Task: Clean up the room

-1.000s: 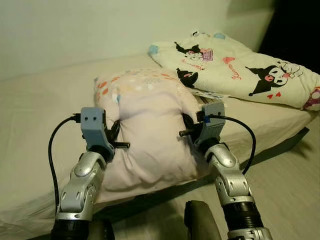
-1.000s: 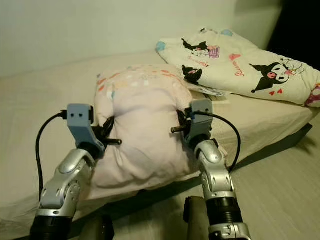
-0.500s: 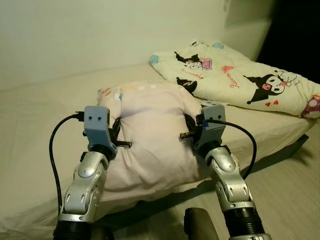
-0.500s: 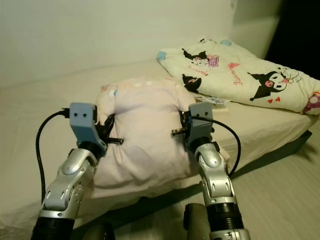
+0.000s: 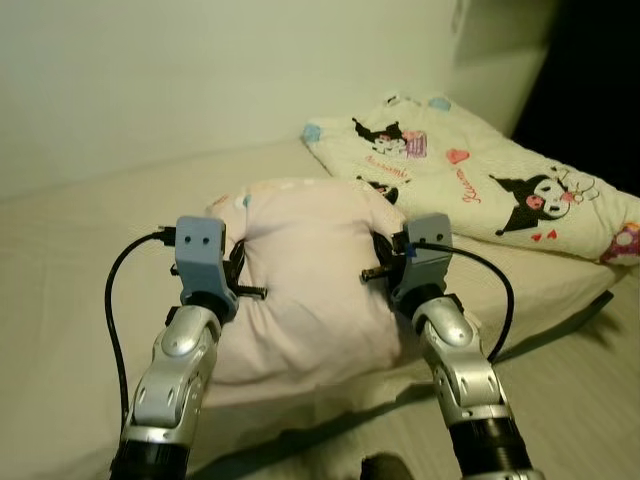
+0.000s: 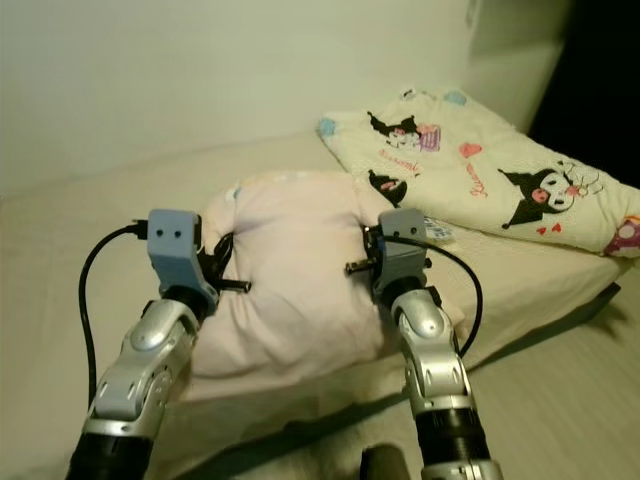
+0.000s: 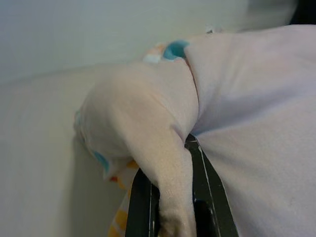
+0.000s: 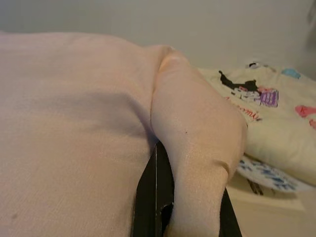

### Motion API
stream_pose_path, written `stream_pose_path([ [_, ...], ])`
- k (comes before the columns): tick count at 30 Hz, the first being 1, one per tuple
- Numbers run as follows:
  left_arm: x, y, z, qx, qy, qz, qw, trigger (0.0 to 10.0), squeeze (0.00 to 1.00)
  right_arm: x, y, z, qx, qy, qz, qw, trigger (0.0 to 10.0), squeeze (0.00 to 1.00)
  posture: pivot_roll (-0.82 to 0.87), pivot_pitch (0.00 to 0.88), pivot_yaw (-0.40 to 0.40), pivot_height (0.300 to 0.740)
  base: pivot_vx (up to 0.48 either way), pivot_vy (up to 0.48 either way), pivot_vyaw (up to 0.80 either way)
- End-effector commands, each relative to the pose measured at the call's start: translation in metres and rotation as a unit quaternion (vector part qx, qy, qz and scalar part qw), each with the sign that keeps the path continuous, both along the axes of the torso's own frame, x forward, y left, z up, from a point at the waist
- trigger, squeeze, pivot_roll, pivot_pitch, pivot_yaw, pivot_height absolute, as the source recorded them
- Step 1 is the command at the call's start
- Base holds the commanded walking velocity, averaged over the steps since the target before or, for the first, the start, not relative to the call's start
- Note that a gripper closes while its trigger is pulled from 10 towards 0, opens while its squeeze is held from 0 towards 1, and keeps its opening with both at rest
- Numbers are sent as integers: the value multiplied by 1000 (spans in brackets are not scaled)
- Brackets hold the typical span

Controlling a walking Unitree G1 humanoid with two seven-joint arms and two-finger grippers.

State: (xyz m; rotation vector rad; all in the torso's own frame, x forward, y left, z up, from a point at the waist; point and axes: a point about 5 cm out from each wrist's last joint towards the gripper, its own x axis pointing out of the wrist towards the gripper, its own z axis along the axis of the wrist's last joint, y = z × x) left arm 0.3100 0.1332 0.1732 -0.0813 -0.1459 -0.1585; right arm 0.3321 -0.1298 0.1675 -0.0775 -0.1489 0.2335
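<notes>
A pale pink pillow [image 5: 310,280] with coloured spots along its far edge is held up over the beige bed [image 5: 80,260], hanging from my grippers. My left gripper [image 7: 170,207] is shut on a fold at the pillow's left side, and my right gripper [image 8: 177,207] is shut on a fold at its right side. From the head camera both wrists, the left [image 5: 205,265] and the right [image 5: 425,265], flank the pillow, and its fabric bulges between them. The fingertips are buried in the cloth.
A cream pillow with black cartoon characters [image 5: 470,175] lies at the bed's far right. A printed paper or flat packet [image 8: 269,175] peeks from under it. A pale wall [image 5: 200,70] runs behind the bed. The floor [image 5: 590,390] lies at lower right, past the bed's edge.
The pillow has been raised and tipped more upright, hiding most of its spotted side. The camera view has shifted, so the dark thing at the bottom edge is nearly gone.
</notes>
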Motion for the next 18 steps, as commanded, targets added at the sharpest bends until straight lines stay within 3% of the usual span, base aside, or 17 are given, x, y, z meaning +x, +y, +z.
stream_pose_path([
  [1, -3, -2, 8, -22, -28, -8, 999, 0, 0, -2, 7, 13, -1, -34, 13, 999, 10000, 0, -91, 32, 11, 685, 0, 0, 0],
  [11, -3, -2, 9, -38, -33, -18, 999, 0, 0, -2, 7, 13, -1, -35, 13, 999, 10000, 0, -92, 31, 11, 720, 0, 0, 0],
  [17, -3, -3, 12, -24, -45, -15, 999, 0, 0, -1, 7, 15, 0, -37, 11, 999, 10000, 0, -93, 30, 14, 740, 0, 0, 0],
  [18, -2, -2, 13, -22, -41, -8, 999, 9725, 0, 0, 6, 15, -1, -38, 5, 999, 10000, 0, -94, 28, 15, 740, 0, 0, 0],
])
